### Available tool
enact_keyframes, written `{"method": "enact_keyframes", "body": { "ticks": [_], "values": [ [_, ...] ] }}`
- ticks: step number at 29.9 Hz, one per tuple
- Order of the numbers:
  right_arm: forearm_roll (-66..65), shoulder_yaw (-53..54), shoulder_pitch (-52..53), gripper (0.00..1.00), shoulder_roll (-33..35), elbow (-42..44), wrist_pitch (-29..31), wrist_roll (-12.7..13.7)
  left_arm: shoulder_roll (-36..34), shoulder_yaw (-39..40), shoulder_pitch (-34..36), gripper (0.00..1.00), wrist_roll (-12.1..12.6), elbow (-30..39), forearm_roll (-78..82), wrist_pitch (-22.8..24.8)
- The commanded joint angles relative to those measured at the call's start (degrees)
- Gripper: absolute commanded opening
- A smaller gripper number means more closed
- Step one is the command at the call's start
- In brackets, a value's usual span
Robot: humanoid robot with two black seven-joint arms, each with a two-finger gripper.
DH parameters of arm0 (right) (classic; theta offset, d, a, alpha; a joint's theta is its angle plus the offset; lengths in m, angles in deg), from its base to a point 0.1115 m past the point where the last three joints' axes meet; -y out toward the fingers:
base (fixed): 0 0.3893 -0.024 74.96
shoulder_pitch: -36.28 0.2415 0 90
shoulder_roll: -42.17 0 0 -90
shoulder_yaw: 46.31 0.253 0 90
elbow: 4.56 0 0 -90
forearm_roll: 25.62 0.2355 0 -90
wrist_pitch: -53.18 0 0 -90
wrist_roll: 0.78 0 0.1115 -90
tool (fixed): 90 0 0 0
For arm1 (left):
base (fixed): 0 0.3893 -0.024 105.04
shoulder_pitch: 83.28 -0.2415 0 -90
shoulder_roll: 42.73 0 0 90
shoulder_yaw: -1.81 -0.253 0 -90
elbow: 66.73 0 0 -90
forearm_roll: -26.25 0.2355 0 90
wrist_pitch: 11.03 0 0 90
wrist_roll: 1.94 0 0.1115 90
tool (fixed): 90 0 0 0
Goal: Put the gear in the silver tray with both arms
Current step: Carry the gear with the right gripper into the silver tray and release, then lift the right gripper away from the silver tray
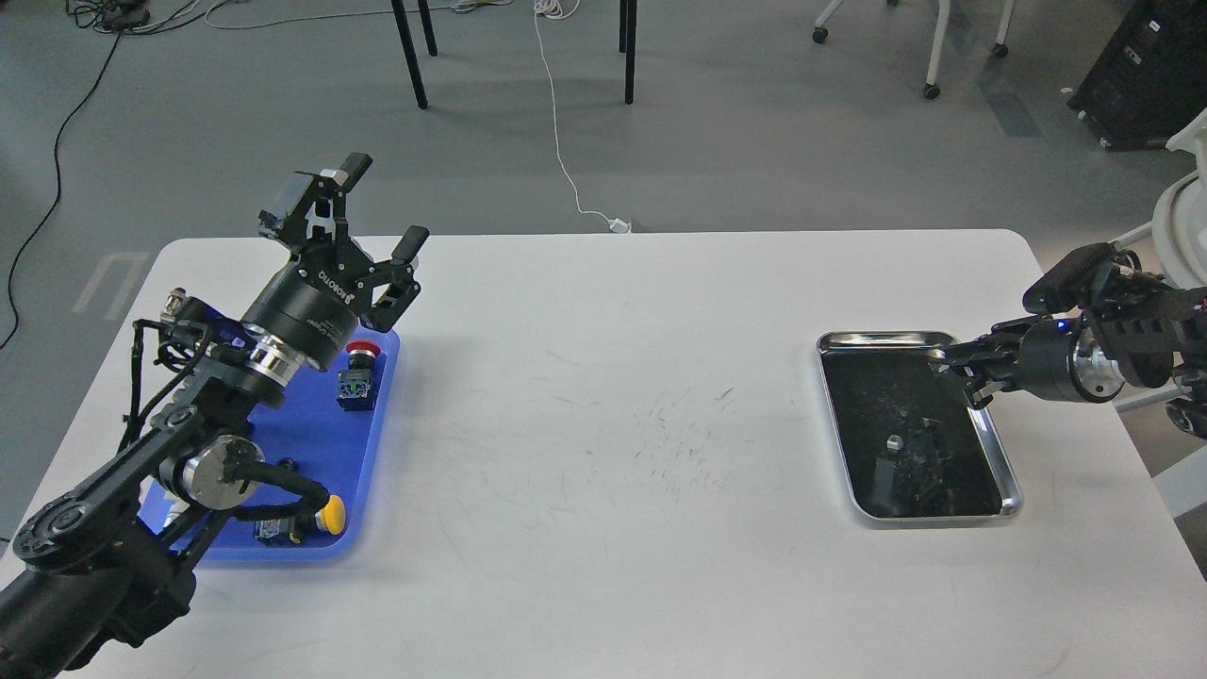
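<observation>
Left hand (382, 203): 2 fingers spread apart, empty, raised above the blue tray (382, 415) (red button part (360, 352) just below it). Right hand (952, 363): finger state cannot be told, over the silver tray (1000, 453) rim; small gear (894, 440) lies below it inside.

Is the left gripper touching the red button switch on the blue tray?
Apart. The head view shows the left gripper open and raised, its fingertips clearly above the red button switch.
</observation>
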Motion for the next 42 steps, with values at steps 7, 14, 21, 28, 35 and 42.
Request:
{"method": "enact_keyframes", "body": {
  "ticks": [7,14,21,28,35,42],
  "values": [
    [0.34,2.59,-4.08,0.24,-6.13,4.97,-0.29,0.00,0.13,0.09,-0.04,0.98,-0.06,-0.04,0.00,0.01],
    [0.42,2.86,-4.78,0.35,-7.36,6.37,-0.99,0.00,-0.13,0.09,-0.04,0.98,-0.15,-0.04,0.00,0.01],
    [2.17,7.68,-4.96,0.92,-6.58,5.15,-1.17,0.00,-0.22,0.09,-0.04,0.98,-0.67,-0.04,0.09,0.01],
    [10.52,21.29,-5.04,0.97,0.09,-1.26,-1.17,0.00,-0.57,0.09,-0.04,0.98,-2.43,-0.04,0.09,-0.08],
    [38.35,40.28,-14.43,0.97,2.13,-9.97,-1.08,0.00,-5.49,-1.14,-0.04,0.98,-6.09,2.76,1.23,0.80],
    [64.91,55.66,-26.65,0.97,-1.30,-16.38,-0.81,0.00,-15.33,-4.12,-0.04,0.98,-6.09,8.65,28.69,3.61]
  ]
}}
